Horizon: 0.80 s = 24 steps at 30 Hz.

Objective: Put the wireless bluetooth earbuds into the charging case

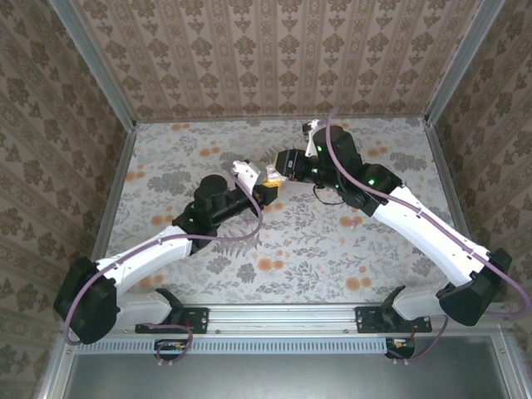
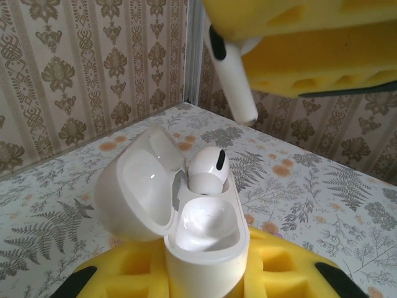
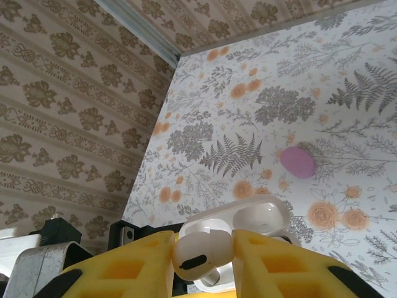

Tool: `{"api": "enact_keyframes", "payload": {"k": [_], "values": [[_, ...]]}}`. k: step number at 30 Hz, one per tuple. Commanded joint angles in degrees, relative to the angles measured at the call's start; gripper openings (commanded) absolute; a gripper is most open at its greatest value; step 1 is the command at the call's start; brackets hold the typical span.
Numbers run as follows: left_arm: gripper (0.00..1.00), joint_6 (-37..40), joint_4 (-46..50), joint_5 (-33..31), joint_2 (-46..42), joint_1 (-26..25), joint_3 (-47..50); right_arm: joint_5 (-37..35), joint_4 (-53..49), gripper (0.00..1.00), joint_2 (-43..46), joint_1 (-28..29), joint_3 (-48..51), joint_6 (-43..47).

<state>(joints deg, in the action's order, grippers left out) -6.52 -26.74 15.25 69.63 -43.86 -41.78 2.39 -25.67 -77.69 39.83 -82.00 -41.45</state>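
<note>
**While one earbud [image 2: 208, 171] sits docked, the second earbud [image 2: 232, 81] hangs above**

Clamped upright in the left gripper [image 2: 205, 276], the white charging case [image 2: 205, 239] stands lid-open above the surface [image 2: 322, 186]. The right gripper [image 3: 203, 257] pinches the second earbud just over it, stem down. A pink oval [image 3: 298, 162] lies on the surface.

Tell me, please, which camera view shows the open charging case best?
The left wrist view: the charging case is close up, lid open, with a seated earbud and one empty socket. In the right wrist view the held earbud covers part of it; in the top external view it is a tiny pale speck.
</note>
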Motion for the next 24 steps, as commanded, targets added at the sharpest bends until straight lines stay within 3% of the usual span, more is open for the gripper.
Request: {"api": "enact_keyframes", "payload": {"k": [1, 24], "values": [[0.22, -1.2, -3.1, 0.6, 0.1, -0.4, -2.4, 0.5, 1.6, 0.32, -0.9, 0.8, 0.8, -1.1], [0.22, -1.9, -4.5, -1.0, -0.7, -0.5, -2.3, -0.9, 2.9, 0.31, -3.9, 3.1, 2.5, -0.4]]}}
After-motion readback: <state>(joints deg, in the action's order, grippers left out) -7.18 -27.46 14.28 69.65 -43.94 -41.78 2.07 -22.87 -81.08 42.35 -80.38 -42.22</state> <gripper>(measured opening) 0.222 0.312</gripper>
